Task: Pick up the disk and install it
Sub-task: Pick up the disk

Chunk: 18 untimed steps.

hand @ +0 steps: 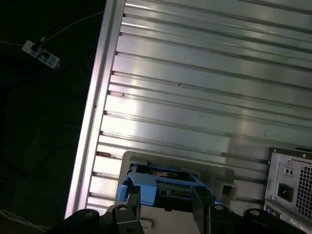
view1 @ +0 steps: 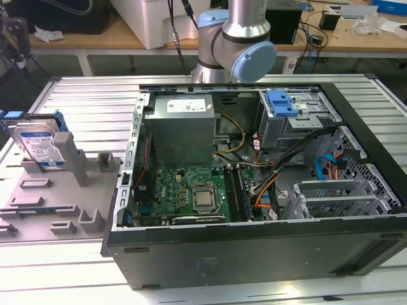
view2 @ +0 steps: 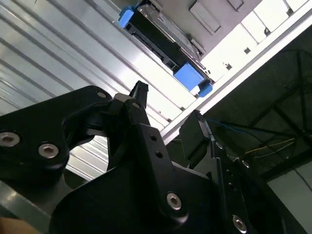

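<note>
One disk [view1: 38,145] is standing upright in its grey holder [view1: 74,159] on the tabletop [view1: 89,95], seemingly keeping its edges reachable, while the hand [view2: 168,103] is hovering clear of it, released and empty.

Ribbed aluminium counter [view1: 82,95]. Directly on it: grey slotted fixture plate [view1: 60,206] at exterior view's left, open desktop PC case [view1: 254,254] lying on side just beside it, toward right.

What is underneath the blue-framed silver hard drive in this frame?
The blue-framed silver hard drive stands on edge in a grey plastic fixture tray, which lies on the ribbed aluminium table. Its bottom edge is hidden by the tray's raised slot walls.
</note>
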{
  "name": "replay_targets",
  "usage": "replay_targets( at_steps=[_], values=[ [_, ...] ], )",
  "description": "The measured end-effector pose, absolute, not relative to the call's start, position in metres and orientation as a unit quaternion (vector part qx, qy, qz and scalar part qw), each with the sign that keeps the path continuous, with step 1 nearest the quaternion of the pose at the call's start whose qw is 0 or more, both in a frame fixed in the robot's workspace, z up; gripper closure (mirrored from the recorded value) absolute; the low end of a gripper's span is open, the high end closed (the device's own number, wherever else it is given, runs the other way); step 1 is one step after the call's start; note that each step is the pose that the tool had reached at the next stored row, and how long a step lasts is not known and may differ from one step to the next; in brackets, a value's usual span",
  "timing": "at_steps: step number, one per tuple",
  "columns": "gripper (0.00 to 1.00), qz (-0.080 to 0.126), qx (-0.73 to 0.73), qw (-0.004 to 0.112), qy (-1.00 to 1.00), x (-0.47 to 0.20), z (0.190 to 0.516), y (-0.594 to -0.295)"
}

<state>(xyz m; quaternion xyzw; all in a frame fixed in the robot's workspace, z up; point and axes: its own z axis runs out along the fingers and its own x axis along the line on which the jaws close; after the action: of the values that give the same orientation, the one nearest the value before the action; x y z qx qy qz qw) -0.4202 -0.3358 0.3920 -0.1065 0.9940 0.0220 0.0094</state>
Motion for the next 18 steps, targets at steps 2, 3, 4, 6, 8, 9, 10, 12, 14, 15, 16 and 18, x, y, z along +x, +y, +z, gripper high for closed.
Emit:
replay_targets(
  at_steps=[2, 3, 4, 6, 8, 9, 10, 12, 14, 15, 16, 18],
  values=[
    [0.46, 0.022, -0.127, 0.009, 0.992, -0.4202, 0.3919, -0.3358],
    [0.46, 0.022, -0.140, 0.009, 0.990, -0.4202, 0.3918, -0.3358],
    [0.46, 0.022, -0.149, 0.008, 0.989, -0.4202, 0.3918, -0.3358],
    [0.46, 0.023, -0.178, 0.008, 0.984, -0.4204, 0.3917, -0.3358],
    [0.46, 0.023, -0.197, 0.007, 0.980, -0.4205, 0.3916, -0.3358],
    [0.46, 0.023, -0.212, 0.007, 0.977, -0.4206, 0.3915, -0.3358],
    [0.46, 0.023, -0.223, 0.007, 0.975, -0.4206, 0.3915, -0.3358],
    [0.46, 0.023, -0.247, 0.006, 0.969, -0.4208, 0.3912, -0.3358],
    [0.46, 0.023, -0.273, 0.005, 0.962, -0.4209, 0.3909, -0.3358],
    [0.46, 0.023, -0.287, 0.005, 0.958, -0.4210, 0.3907, -0.3358],
    [0.46, 0.023, -0.295, 0.005, 0.955, -0.4210, 0.3905, -0.3358],
    [0.46, 0.023, -0.321, 0.004, 0.947, -0.4211, 0.3902, -0.3358]
  ],
)
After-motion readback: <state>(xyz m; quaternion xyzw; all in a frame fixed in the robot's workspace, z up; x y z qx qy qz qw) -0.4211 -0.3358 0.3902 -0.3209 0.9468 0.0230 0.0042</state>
